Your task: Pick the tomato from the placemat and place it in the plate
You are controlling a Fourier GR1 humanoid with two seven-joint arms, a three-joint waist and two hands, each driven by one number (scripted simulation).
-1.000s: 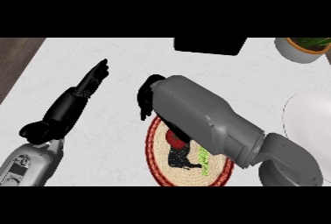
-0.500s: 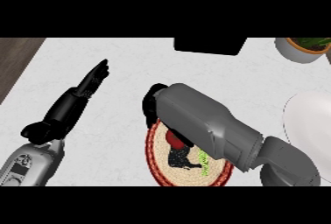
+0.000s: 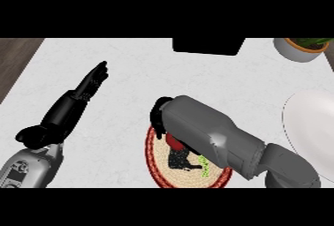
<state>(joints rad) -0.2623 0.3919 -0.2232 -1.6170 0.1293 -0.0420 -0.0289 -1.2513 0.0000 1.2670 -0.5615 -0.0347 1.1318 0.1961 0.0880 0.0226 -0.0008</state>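
The round woven placemat [image 3: 157,165] with a red rim lies at the lower centre of the counter. On it a bit of the red tomato [image 3: 173,141] shows beside my grey right forearm. My right hand [image 3: 180,160] is over the mat's far-left rim, its black fingers just short of the tomato; the forearm hides most of the hand. The white plate [image 3: 310,132] is at the right edge, cut off by the view. At the left my left hand [image 3: 81,92] rests open, fingers straight and pointing away.
A black box [image 3: 207,45] stands at the counter's far edge. A potted plant [image 3: 301,47] is in the far right corner. Dark wood floor [image 3: 14,57] shows past the counter's left edge.
My right hand has come from beyond the mat to its far-left rim, nearing the tomato. The left hand has not moved.
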